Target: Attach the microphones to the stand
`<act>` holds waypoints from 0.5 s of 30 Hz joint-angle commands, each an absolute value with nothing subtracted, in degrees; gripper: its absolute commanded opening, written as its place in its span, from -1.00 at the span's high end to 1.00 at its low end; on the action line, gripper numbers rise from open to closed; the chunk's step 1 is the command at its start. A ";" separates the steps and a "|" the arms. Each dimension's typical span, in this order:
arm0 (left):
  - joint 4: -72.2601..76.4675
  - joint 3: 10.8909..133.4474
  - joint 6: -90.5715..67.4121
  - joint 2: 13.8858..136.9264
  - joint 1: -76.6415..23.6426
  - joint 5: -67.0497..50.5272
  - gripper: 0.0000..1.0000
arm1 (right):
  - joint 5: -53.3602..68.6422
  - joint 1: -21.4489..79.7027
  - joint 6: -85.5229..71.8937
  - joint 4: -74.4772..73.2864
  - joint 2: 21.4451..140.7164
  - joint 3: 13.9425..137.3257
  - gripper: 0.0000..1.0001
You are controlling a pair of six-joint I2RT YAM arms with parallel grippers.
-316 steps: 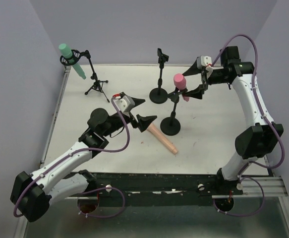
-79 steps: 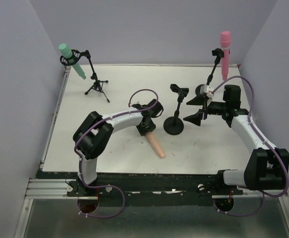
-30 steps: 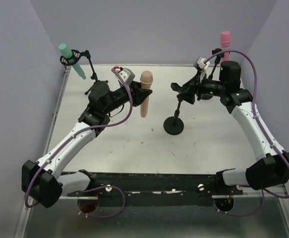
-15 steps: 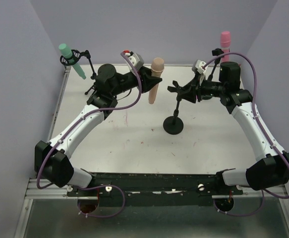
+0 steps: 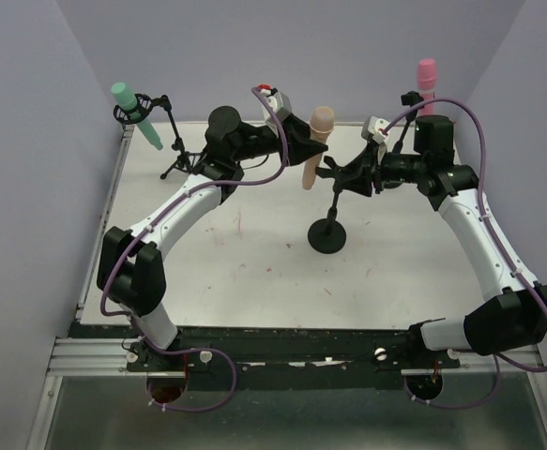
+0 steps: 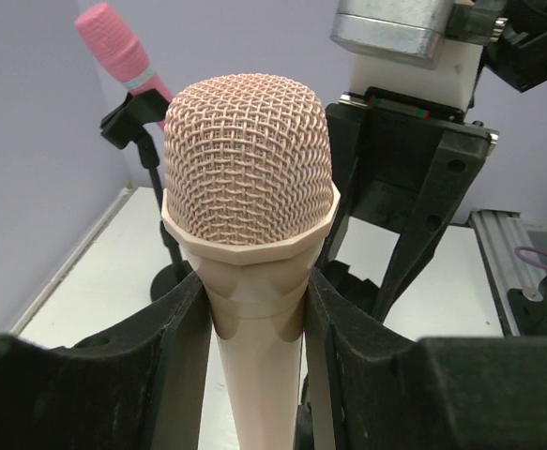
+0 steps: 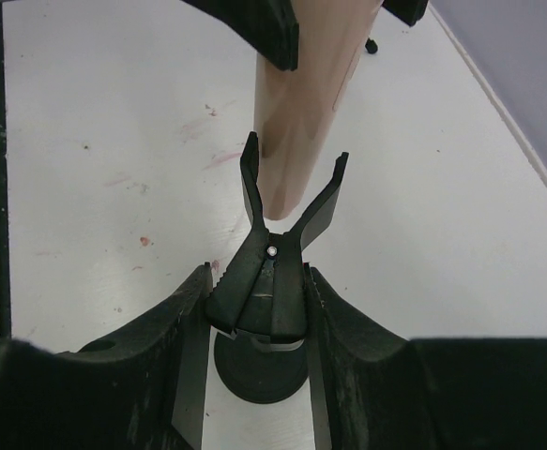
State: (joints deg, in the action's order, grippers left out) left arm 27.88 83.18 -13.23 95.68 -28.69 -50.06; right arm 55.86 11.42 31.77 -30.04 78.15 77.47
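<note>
Peach microphone [image 6: 250,178], mesh-domed and tapering, sits clamped in left end effector [image 6: 256,309].

White bench [image 5: 254,281], matte top, boxed on 3 sides by plain lavender walls: back wall [image 5: 282,56], left wall [image 5: 29,187], right wall [image 5: 536,131]. Faint reddish scuffs [image 5: 238,223] left of centre; right wrist view shows a small red speck [image 7: 145,241] too. Metal strip [image 5: 107,220] runs along bench's left edge. Black bar [image 5: 282,339] spans near edge, w/ slotted aluminium rail [image 5: 81,354] at its left end & a second rail [image 5: 512,352] at its right end
</note>
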 commanded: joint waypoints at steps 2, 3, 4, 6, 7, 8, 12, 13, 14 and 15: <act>35.41 84.12 -16.78 96.85 -31.37 -54.05 1.00 | 58.36 11.60 31.47 -32.26 79.36 78.40 0.70; 36.29 83.68 -17.22 96.94 -31.64 -53.88 1.00 | 58.62 11.60 31.46 -32.26 79.37 78.31 0.70; 37.17 83.41 -17.57 97.29 -31.81 -53.62 1.00 | 58.88 11.60 31.46 -32.08 79.37 78.05 0.70; 38.84 83.67 -19.06 98.17 -32.25 -53.26 1.00 | 59.24 11.60 31.20 -31.64 79.63 77.61 0.70; 39.63 83.93 -20.29 98.87 -32.43 -53.26 1.00 | 59.41 11.51 31.11 -31.47 79.54 77.52 0.70; 40.94 84.02 -21.52 99.49 -32.43 -53.35 1.00 | 59.50 11.60 31.03 -31.29 79.63 77.43 0.70; 42.54 83.15 -22.94 100.55 -32.69 -53.70 1.00 | 59.50 11.60 30.76 -31.03 79.45 77.17 0.70; 42.80 82.36 -23.03 100.55 -32.70 -53.79 1.00 | 59.33 11.60 30.50 -30.94 79.37 77.08 0.70; 42.98 81.40 -22.94 100.46 -32.78 -53.70 1.00 | 59.50 11.51 30.32 -30.68 79.19 76.99 0.69; 43.24 80.78 -22.94 100.46 -32.78 -53.79 1.00 | 59.68 11.60 30.15 -30.50 79.19 76.91 0.69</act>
State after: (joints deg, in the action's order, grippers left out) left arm 39.48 83.07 -20.69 99.79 -31.64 -51.00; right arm 57.82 11.27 31.35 -29.89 78.65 77.56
